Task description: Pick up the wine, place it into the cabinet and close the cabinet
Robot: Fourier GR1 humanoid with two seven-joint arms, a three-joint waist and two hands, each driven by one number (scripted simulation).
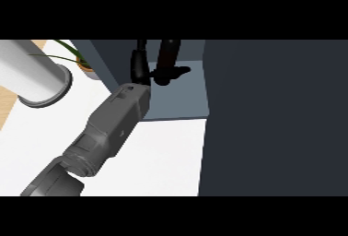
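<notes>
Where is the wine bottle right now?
In the head view, the dark wine bottle stands upright inside the open dark blue cabinet, top centre, with the left robot hand curled round it.

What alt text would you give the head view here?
A grey forearm reaches from the lower left into the open cabinet, its black hand curled round a dark wine bottle over the shelf. A white cylinder and a potted plant stand at the upper left.

One hand (pixel 139 64), one wine bottle (pixel 168 53), one cabinet (pixel 272 115), one potted plant (pixel 83 62), one white cylinder (pixel 31 73).
</notes>
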